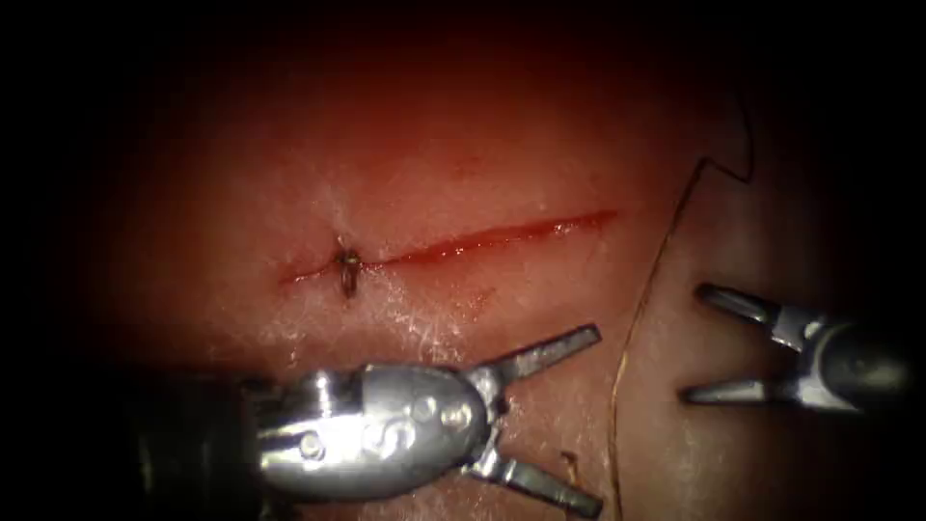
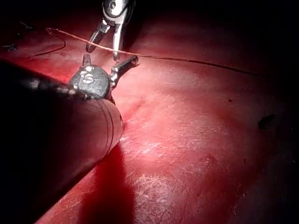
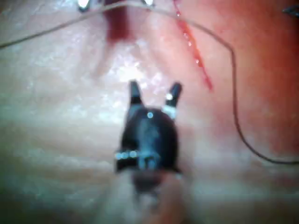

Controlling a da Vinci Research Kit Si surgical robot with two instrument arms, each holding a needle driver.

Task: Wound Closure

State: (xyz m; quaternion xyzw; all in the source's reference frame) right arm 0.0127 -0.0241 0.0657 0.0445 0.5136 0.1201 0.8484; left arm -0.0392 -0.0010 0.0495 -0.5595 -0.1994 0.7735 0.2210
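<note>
Where the cut runs across the tissue, rising from about nine o'clock toward two o'clock of the endoscope view, a single knotted stitch sits on its left end, with short cut ends sticking out of the knot. The rest of the cut, to the right of the stitch, lies open and wet with red fluid. A thread trails over the tissue beyond the cut's right end, from about two o'clock down to six o'clock (passing between the two tools without either touching it). The left tool, at about six o'clock, has its jaws spread wide and holds nothing. The right tool, at about four o'clock, also has its jaws apart and empty. The needle cannot be made out. In the left wrist view the thread lies across the tissue by both tools' tips.
</note>
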